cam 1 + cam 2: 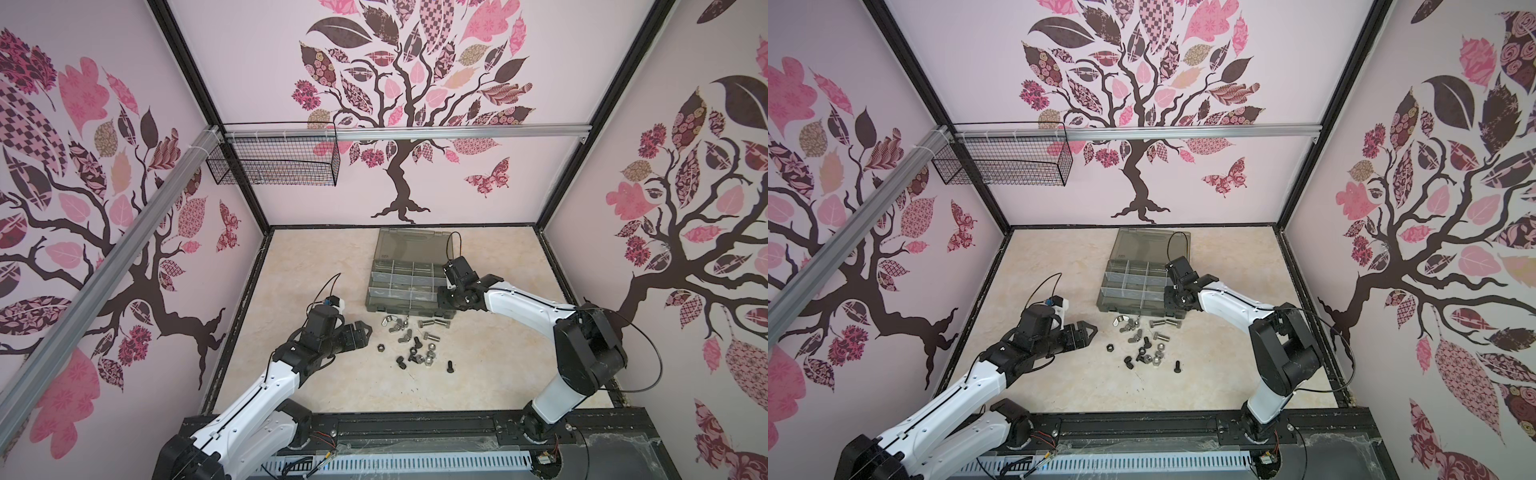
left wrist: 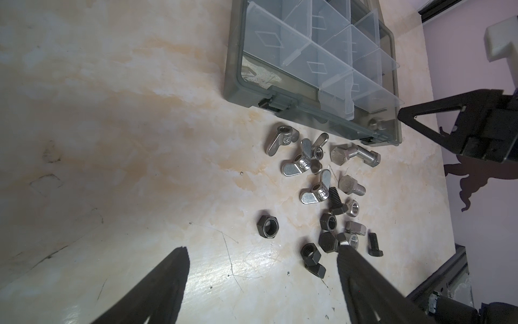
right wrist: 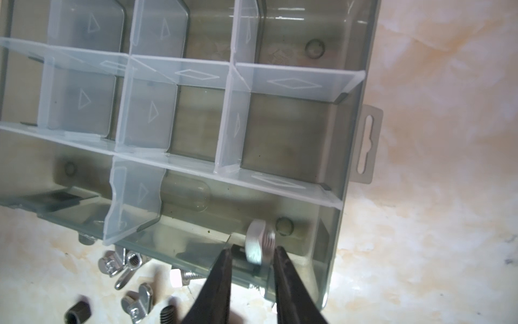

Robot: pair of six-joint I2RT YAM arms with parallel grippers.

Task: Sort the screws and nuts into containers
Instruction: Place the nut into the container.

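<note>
**Right gripper over near-right compartment: bolt at the fingertips**

The right gripper (image 3: pixel 253 249) stands above the near right corner of the organizer case (image 3: pixel 356 140), jaws narrowly apart. A silver hex bolt (image 3: pixel 259 241), blurred, sits at its fingertips inside the near-right compartment (image 3: pixel 305 218). A gap shows between the bolt and one finger, so it appears free rather than gripped.

The loose fasteners (image 1: pixel 409 340) lie on the table (image 1: pixel 316 257) just near of the case's front wall, near and left of the right gripper. The closest silver bolts (image 1: pixel 434 323) lie with their long axis left to right, parallel with that wall.

The left gripper (image 1: pixel 360 332) hangs just left of the pile, jaws wide and empty. A lone black hex nut (image 2: pixel 267 227) lies closest to it. By position, the right arm is nearer the bolts and the left arm nearer the nuts.
</note>
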